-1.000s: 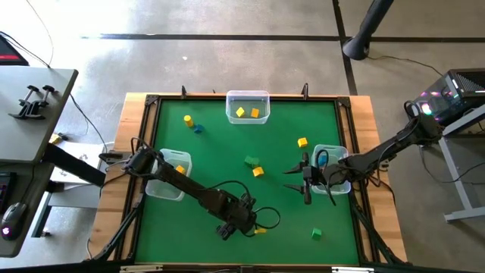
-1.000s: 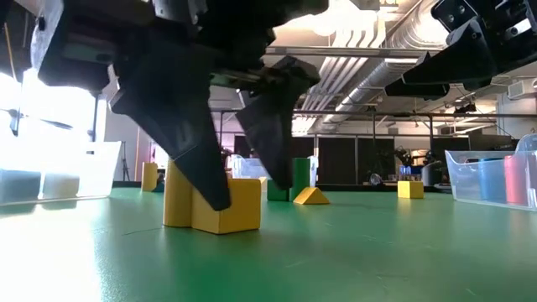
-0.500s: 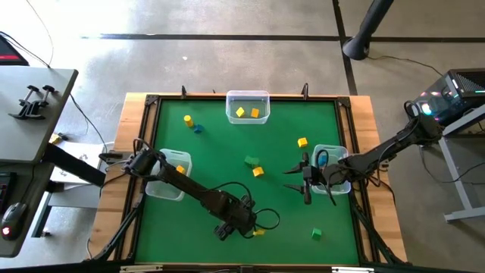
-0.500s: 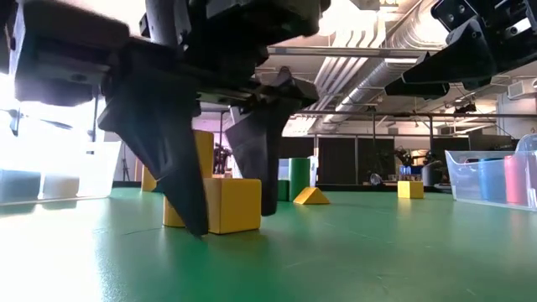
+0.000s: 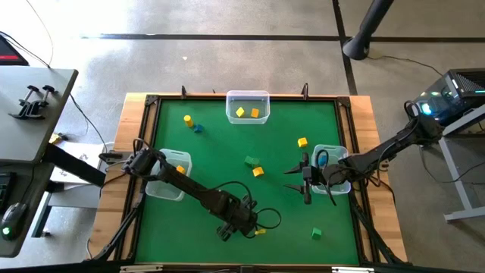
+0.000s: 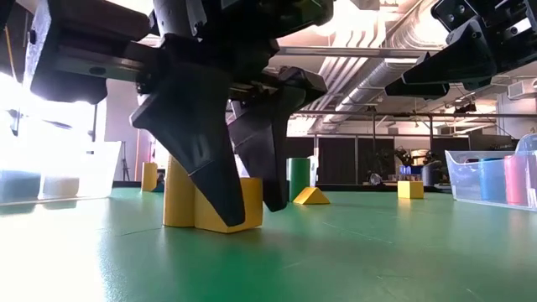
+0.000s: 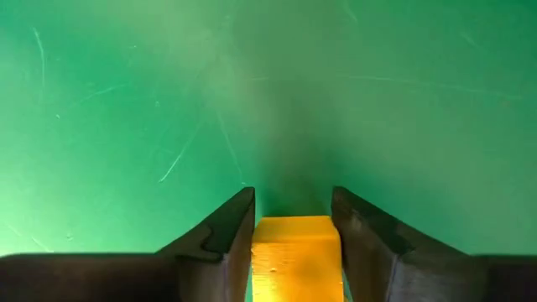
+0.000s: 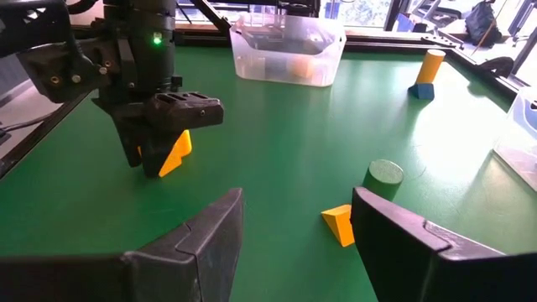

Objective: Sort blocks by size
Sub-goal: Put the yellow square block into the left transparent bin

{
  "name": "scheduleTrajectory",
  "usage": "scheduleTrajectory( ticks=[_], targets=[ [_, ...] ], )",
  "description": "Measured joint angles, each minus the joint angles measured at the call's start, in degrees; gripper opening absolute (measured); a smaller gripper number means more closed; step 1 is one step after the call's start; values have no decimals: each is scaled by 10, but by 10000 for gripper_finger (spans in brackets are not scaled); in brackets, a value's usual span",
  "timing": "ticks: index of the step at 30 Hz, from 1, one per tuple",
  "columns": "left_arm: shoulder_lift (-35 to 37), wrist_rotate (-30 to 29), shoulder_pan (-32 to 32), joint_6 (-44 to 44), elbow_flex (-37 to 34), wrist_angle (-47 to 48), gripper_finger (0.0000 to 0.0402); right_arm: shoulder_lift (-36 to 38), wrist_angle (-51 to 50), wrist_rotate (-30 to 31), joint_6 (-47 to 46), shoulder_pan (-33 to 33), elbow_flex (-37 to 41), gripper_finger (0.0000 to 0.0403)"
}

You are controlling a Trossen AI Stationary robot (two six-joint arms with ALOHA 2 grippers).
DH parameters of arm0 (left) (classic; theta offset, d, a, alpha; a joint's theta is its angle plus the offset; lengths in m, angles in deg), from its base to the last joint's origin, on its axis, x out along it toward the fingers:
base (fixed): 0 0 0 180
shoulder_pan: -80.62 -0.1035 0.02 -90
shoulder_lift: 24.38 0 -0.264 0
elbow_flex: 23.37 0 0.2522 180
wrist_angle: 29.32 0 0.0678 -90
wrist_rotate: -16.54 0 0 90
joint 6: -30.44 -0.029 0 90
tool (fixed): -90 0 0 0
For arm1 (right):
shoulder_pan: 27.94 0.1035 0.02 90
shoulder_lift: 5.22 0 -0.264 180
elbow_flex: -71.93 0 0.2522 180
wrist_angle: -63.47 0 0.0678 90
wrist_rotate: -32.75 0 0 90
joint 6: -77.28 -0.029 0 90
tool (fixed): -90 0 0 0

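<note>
Yellow fills the gap between the left gripper's (image 7: 294, 243) two dark fingers: a yellow block (image 7: 296, 256) sits squarely between them on the green mat (image 7: 168, 101), and the wrist view shows each finger close against a side face, though whether they already press on it I cannot tell. From table height the same block (image 6: 220, 201) rests flat on the mat with the fingers reaching down past both of its sides, so the gripper (image 6: 239, 189) straddles it from above rather than standing off to one side. That is the relation the coming move turns on: the block lies directly under and inside the gripper, needing only a squeeze and a lift, as I judge it. In the overhead view this block (image 5: 260, 230) is near the table's front edge, well apart from the left bin (image 5: 168, 184) and farther still from the far bin (image 5: 248, 107). A green block (image 5: 316, 233) lies to its right, and a green-and-yellow pair (image 5: 254, 166) sits toward the table's middle. The right gripper (image 5: 301, 179) waits, fingers spread and empty, just beside the right bin (image 5: 332, 168); the left arm is plainly the nearer one.
</note>
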Motion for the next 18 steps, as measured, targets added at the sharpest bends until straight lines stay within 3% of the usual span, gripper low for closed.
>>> scheduleTrajectory(
  ticks=[10, 18],
  targets=[
    [0, -4, 0, 0, 12, -10, 126, 0, 1, 0, 0, 0, 0, 211],
    [1, -79, -18, -7, 95, -21, 126, 0, 1, 0, 0, 0, 0, 211]
  ],
)
